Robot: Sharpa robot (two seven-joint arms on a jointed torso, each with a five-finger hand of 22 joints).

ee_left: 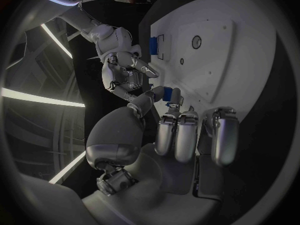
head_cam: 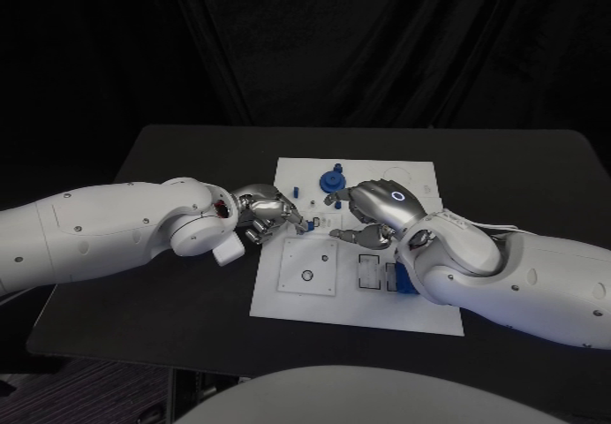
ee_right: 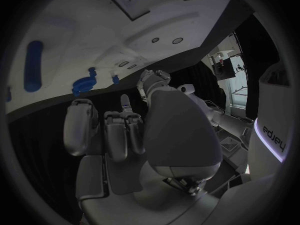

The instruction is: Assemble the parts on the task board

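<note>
While both hands' grips stay unclear, left hand (head_cam: 265, 215) and right hand (head_cam: 376, 210) meet over the task board (head_cam: 382, 300).

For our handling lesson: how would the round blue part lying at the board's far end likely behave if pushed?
The round blue part looks rigid and light, probably plastic. It lies flat on the task board, so a push would more likely slide it than tip it or make it roll.

"harpa" — partial lettering on the robot's body (ee_right: 275, 135), nothing else legible
</note>
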